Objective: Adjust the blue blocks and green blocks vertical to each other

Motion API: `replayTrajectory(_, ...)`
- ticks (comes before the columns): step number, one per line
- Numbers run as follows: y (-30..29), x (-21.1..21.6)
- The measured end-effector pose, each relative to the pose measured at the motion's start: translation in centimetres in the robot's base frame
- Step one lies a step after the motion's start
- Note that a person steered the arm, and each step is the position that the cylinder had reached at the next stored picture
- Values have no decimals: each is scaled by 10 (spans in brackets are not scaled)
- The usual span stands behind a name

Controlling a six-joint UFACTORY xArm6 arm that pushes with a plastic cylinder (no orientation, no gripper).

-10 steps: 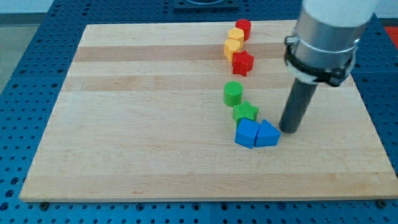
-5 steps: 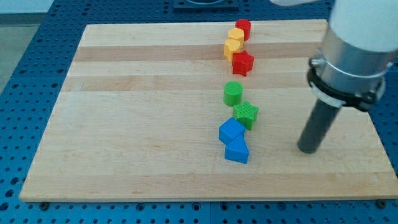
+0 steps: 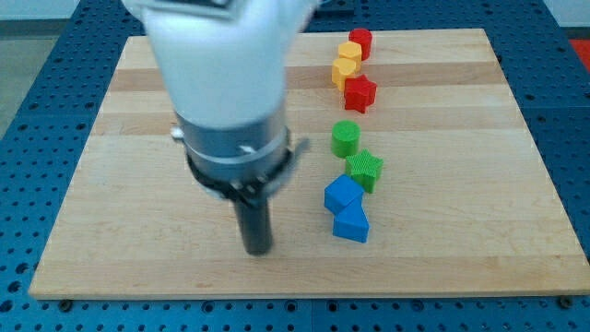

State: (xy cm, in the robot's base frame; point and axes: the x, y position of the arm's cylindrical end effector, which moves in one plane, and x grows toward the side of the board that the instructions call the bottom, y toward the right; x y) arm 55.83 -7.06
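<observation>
A green cylinder [image 3: 346,138] stands right of the board's middle, with a green star block [image 3: 366,169] just below and right of it. A blue cube-like block [image 3: 343,195] touches the star's lower left, and a blue wedge-like block [image 3: 351,224] sits directly below that one. These four run in a rough line from the view's top to its bottom. My tip [image 3: 257,249] sweeps low over the board well left of the blue blocks, touching none.
A red cylinder [image 3: 360,41], two yellow blocks [image 3: 347,61] and a red star block [image 3: 359,93] form a chain near the board's top edge. The arm's large body [image 3: 226,92] hides the board's upper middle left.
The blue blocks shifted left and turned from side by side to one above the other. My tip then moved from their right, across the board, to their left.
</observation>
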Motion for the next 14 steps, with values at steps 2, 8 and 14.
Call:
replayTrajectory(2, 38, -50)
replayTrajectory(8, -36, -50)
replayTrajectory(14, 104, -149)
